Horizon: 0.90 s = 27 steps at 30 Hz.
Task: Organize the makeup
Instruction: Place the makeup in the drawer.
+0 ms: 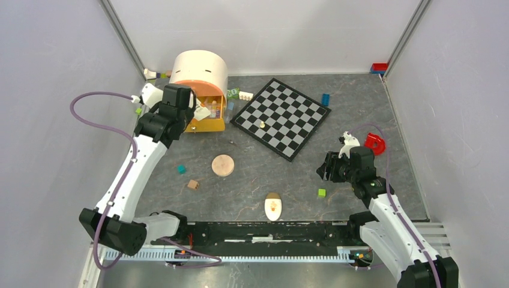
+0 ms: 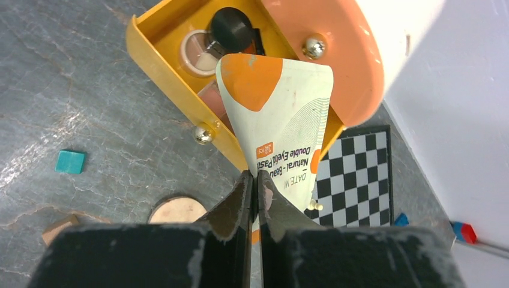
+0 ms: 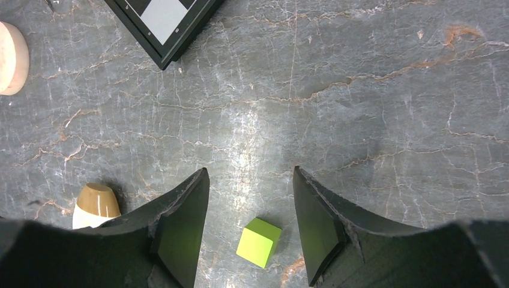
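My left gripper [image 2: 255,180] is shut on the lower edge of the white-orange sachet [image 2: 282,114], which hangs over the open yellow drawer [image 2: 156,54] of the peach-domed organizer [image 1: 200,72]. In the drawer lie a pink-brown blush pan [image 2: 198,51] and a black round cap [image 2: 231,27]. The round peach compact [image 1: 222,165] lies mid-table. The cream oval [image 1: 273,206] lies near the front edge. My right gripper [image 3: 249,171] stands open above the table, at the right in the top view [image 1: 327,168]. Nothing is held between its fingers.
A lime cube [image 3: 259,242] lies on the table near the right fingers. The black-and-grey chessboard [image 1: 282,117] sits at the back centre. A teal cube [image 1: 180,169] and a brown cube [image 1: 192,184] lie left of the compact. A red piece [image 1: 375,143] lies at the right.
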Motion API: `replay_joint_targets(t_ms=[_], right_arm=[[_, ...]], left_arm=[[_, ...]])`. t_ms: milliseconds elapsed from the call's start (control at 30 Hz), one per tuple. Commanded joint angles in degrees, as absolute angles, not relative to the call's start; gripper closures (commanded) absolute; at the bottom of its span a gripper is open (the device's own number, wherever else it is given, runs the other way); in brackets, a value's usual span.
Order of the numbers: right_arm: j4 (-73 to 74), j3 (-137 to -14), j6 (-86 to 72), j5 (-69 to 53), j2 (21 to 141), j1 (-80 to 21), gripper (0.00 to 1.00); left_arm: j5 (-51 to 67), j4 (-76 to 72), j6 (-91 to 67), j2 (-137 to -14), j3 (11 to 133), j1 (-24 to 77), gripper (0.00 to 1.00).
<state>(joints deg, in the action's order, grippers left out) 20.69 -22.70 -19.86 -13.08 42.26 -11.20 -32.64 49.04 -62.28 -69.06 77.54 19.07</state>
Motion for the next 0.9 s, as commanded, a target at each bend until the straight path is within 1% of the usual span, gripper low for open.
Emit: replay_joint_targets(t_ms=[0, 267, 533, 867], right_arm=[[20.35, -22.19, -20.36, -13.98, 41.14, -11.34, 0.40], [20.59, -21.59, -20.96, -14.06, 40.52, -11.32, 0.40], [20.13, -19.55, -22.12, -14.68, 39.75, -11.29, 0.40], [20.00, -17.98, -22.68, -15.31, 38.78, -11.33, 0.40]], left_arm=[[-36.16, 52.57, -72.81, -71.74, 80.39, 17.46, 0.89], [-31.90, 53.92, -80.09, -78.72, 83.27, 14.78, 0.88], [-29.53, 52.96, -80.19, -85.95, 86.72, 14.07, 0.87], [-27.71, 50.38, -80.60, -90.12, 87.75, 12.84, 0.88]])
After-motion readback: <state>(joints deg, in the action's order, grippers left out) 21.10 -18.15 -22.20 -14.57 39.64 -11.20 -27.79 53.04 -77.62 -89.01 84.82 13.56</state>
